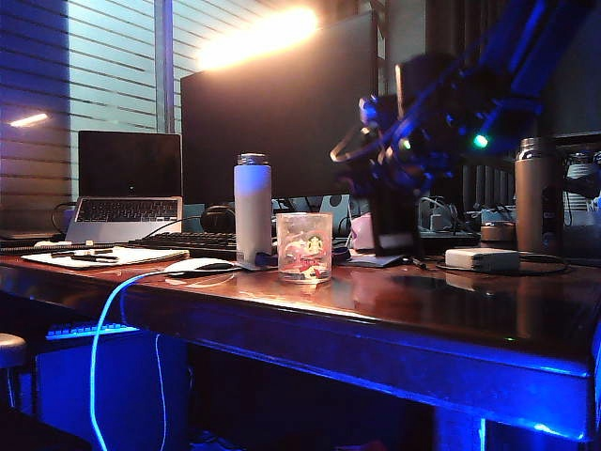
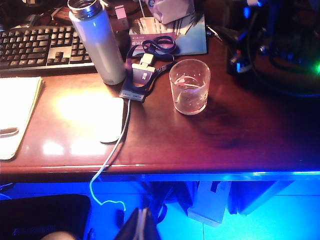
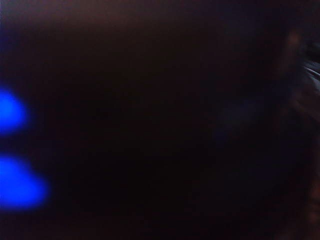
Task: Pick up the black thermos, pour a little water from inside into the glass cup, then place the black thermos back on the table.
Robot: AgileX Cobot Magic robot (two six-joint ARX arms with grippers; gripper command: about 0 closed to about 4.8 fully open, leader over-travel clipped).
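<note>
right pincer (image 1: 390, 178) seen at the black thermos (image 1: 394, 221); its opening cannot be told.
the thermos is held above the surface (image 1: 394, 310) in the blurred right pincer; the glass cup (image 1: 304, 246) is set beside it. the left pincer is out of view.

Office desk setup, dim, blue LED glow along the surface (image 1: 376, 310) front edge. Evidence: open laptop (image 1: 128, 188) at the back left, big dark monitor (image 1: 279, 113) behind, black keyboard (image 1: 192, 242), white mouse (image 1: 199, 266), notepad (image 1: 103, 256) with pen, cables, lanyard badge (image 2: 142, 75). Window blinds (image 1: 103, 66) behind the laptop.
</note>
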